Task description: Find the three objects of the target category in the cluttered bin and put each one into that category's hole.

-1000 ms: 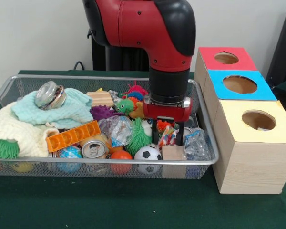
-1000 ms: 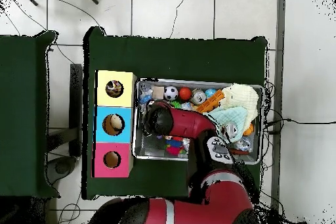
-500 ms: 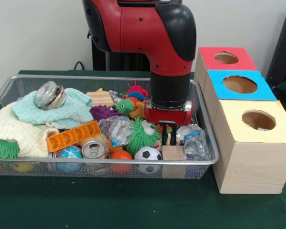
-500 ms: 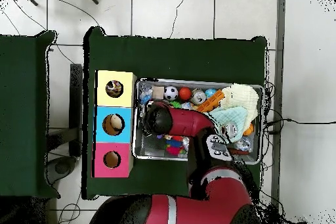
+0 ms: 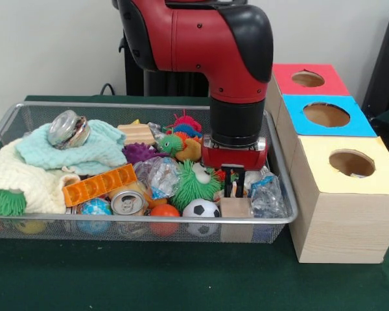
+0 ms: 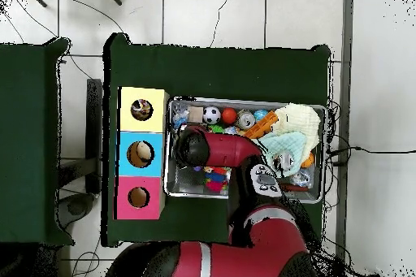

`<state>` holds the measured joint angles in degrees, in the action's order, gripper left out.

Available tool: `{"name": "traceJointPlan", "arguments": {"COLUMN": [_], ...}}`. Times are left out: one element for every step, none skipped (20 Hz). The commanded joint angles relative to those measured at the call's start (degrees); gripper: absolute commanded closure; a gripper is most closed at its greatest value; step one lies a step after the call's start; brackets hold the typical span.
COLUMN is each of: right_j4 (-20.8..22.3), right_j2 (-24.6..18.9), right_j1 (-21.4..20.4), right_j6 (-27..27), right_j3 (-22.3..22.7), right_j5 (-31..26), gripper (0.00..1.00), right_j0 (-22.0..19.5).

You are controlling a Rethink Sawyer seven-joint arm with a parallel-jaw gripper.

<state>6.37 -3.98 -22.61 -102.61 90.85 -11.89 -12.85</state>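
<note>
Front view shows me the pincer [image 5: 232,183] lowered into the wire bin [image 5: 280,219] near its right end, its dark fingers [image 5: 228,184] drawn narrow, close together; something small and colourful sits right at them, but I cannot tell whether it is gripped. Just below the tips stands a small wooden block [image 5: 235,207] against the bin's front wall, with a toy soccer ball [image 5: 200,208] beside it and a crumpled clear plastic bottle [image 5: 267,196] on its other side. A green spiky ball [image 5: 189,186] lies just beside the pincer. Further along the front wall I see an orange ball [image 5: 164,212], a drinks can [image 5: 128,202] and an orange brick [image 5: 99,185]. Beside the bin's right end on the green desk [image 5: 181,278] stands the box row, with yellow [image 5: 347,162], blue [image 5: 326,115] and red [image 5: 308,79] holes
</note>
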Motion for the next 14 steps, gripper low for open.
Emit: {"name": "traceJointPlan", "arguments": {"right_j4": [1.81,1.37,1.03,0.86,0.82,0.71,0.87,0.87,0.83,0.84,0.65,0.42,0.15,-0.23], "right_j2": [-3.75,-3.92,-4.10,-3.64,-3.54,-3.34,-3.01,-3.18,-3.06,-2.93,-2.97,-3.04,-3.25,-3.41], "right_j1": [-4.35,-6.46,-7.83,-8.62,-9.18,-9.46,-9.88,-10.41,-11.17,-12.03,-12.90,-13.90,-15.01,-16.05], "right_j6": [-1.29,-1.33,-1.35,-1.41,-1.51,-1.85,-2.08,-2.25,-2.34,-2.12,-2.00,-1.85,-1.65,-1.60], "right_j3": [0.73,1.69,2.20,2.00,2.08,2.10,2.19,2.67,2.88,2.87,3.02,3.14,3.40,3.54], "right_j5": [-6.34,-7.91,-9.13,-10.33,-10.76,-11.17,-11.23,-11.23,-11.88,-13.12,-14.33,-15.64,-16.92,-18.32], "gripper": [1.00,1.00,1.00,1.00,1.00,1.00,1.00,1.00,1.00,1.00,1.00,1.00,1.00,1.00], "right_j0": [-0.13,-0.09,-0.03,0.58,0.84,1.17,1.54,1.46,1.62,1.78,1.79,1.80,1.73,1.75]}}
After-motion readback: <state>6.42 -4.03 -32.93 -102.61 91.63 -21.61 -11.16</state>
